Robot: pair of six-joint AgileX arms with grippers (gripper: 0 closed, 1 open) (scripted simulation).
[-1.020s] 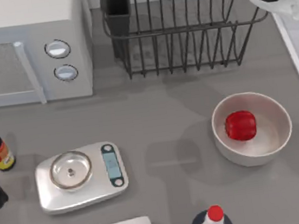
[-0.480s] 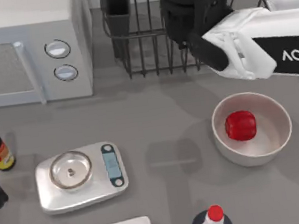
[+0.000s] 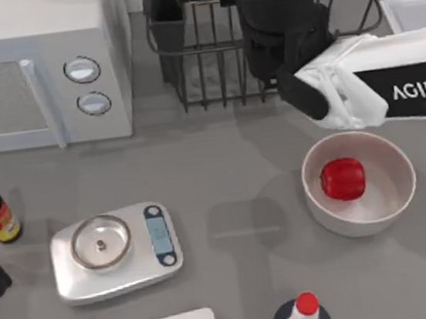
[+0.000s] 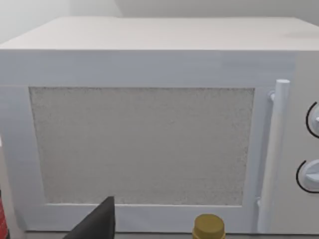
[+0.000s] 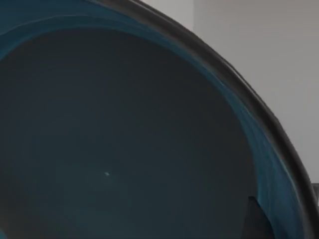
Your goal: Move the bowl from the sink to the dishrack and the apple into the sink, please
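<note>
Bowl (image 5: 124, 139) looms right under the right wrist camera, teal rim peeking above the rack (image 3: 210, 74) in the top view; I judge the right claw pinches it for lowering in. Apple (image 3: 343, 178) waits in the white bowl (image 3: 393, 199). Left arm parked by the microwave (image 4: 149, 124)

A: Bowl (image 5: 124, 139) col?
B: Teal-blue, dark inside. Apple (image 3: 343, 178) glossy red, in plain white bowl (image 3: 394, 207).
A: Dishrack (image 3: 208, 59)?
B: Dark wire. Tabletop (image 3: 229, 165) grey.
</note>
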